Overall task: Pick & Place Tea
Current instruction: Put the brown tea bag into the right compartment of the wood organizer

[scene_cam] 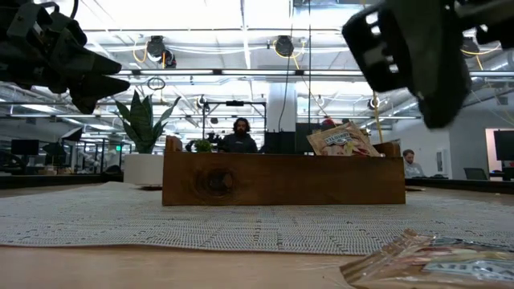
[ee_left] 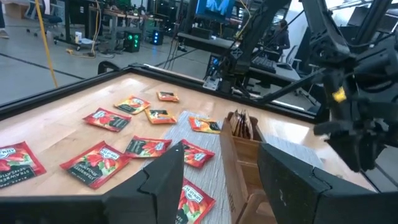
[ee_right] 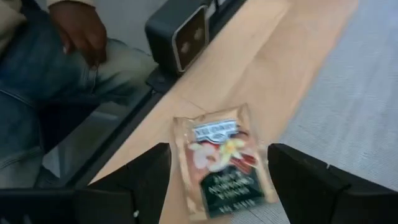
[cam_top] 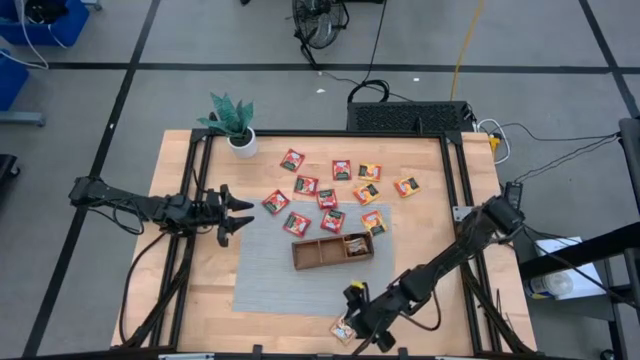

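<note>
1 tea sachet [ee_right: 225,163] lies flat on the table's near edge between the spread fingers of the right gripper [cam_top: 357,318]; its label print is too blurred to read. Other sachets [cam_top: 327,198] are scattered behind the wooden tray [cam_top: 318,254]. Left gripper [cam_top: 243,214] hovers spread, empty.

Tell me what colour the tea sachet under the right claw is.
The tea sachet is tan on its upper part and dark below, with a pale flower; the right wrist view shows it best.
</note>
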